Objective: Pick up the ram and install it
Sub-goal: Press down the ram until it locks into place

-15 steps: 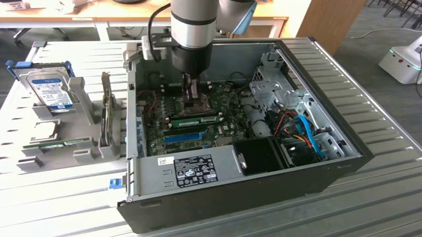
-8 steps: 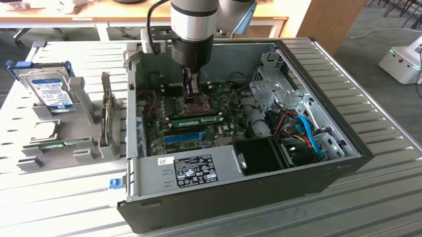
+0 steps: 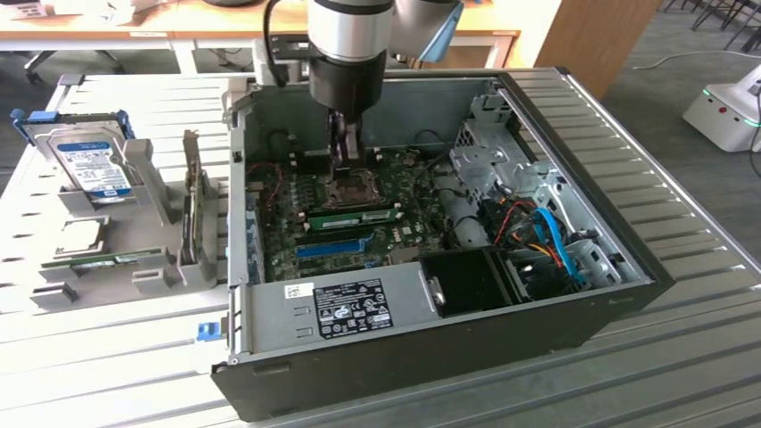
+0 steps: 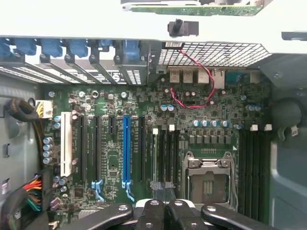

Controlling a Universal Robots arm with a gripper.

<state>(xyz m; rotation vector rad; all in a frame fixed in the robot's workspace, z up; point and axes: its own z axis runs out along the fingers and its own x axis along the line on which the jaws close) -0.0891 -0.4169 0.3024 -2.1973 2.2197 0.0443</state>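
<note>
The ram (image 3: 352, 217) is a narrow green stick with dark chips. It stands on edge in a motherboard slot beside the CPU socket (image 3: 353, 185). In the wrist view the ram (image 4: 154, 158) is a thin green line among the black slots, left of the socket (image 4: 209, 177). My gripper (image 3: 345, 160) hangs from the arm over the socket area, inside the open case. In the wrist view the gripper (image 4: 163, 188) is shut, its fingertips pressed together over the slots just beside the ram's near end. Nothing shows between the fingers.
A blue slot (image 3: 327, 248) (image 4: 126, 148) lies a few slots beyond the ram. The black computer case (image 3: 594, 308) has a drive cage and cables at the exterior view's right. A grey rack outside the case holds a hard drive (image 3: 95, 169) and a board standing on edge (image 3: 191, 192).
</note>
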